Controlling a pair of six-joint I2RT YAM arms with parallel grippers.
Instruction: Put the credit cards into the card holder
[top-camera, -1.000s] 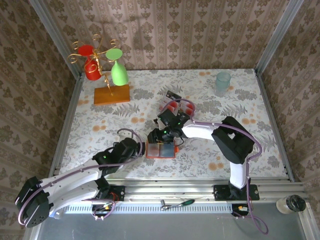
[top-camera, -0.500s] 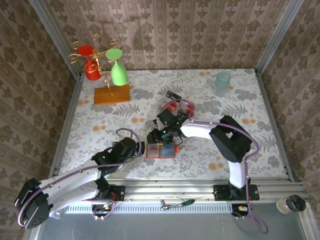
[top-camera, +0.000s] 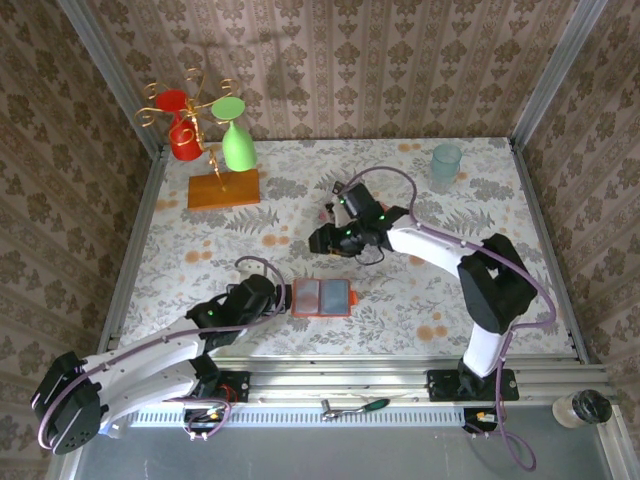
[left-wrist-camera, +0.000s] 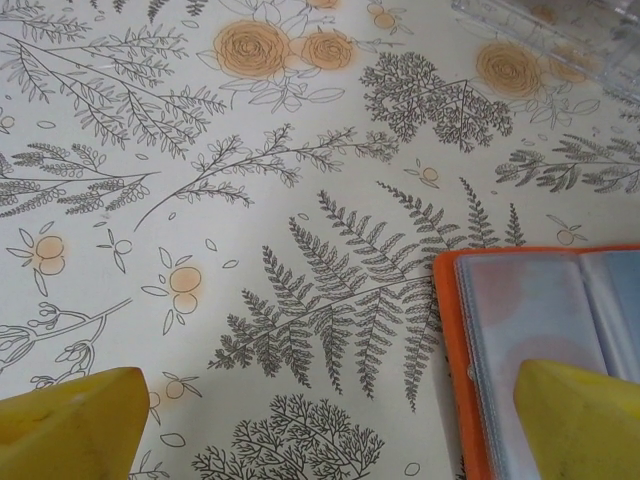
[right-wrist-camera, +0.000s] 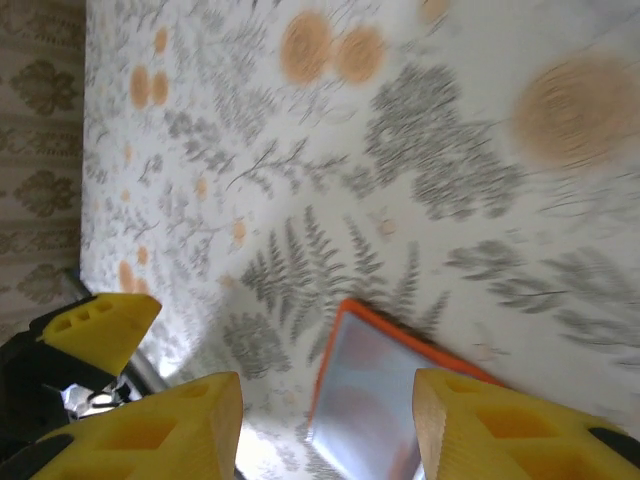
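Observation:
The card holder lies open and flat on the floral table, orange rim around grey-blue lining. My left gripper is open at its left edge. In the left wrist view one yellow finger hangs over the holder and the other finger over bare cloth. My right gripper hovers open behind the holder, with nothing between its fingers. The holder shows blurred below it. The credit cards are mostly hidden under the right arm. A dark corner of them peeks out.
A gold wire stand on an orange wooden block holds a red cup and a green glass at the back left. A pale blue cup stands at the back right. A clear plastic piece lies beyond the holder.
My right gripper has drawn back from over the card holder toward the far side, uncovering the holder and now covering the cards. The left arm has barely moved.

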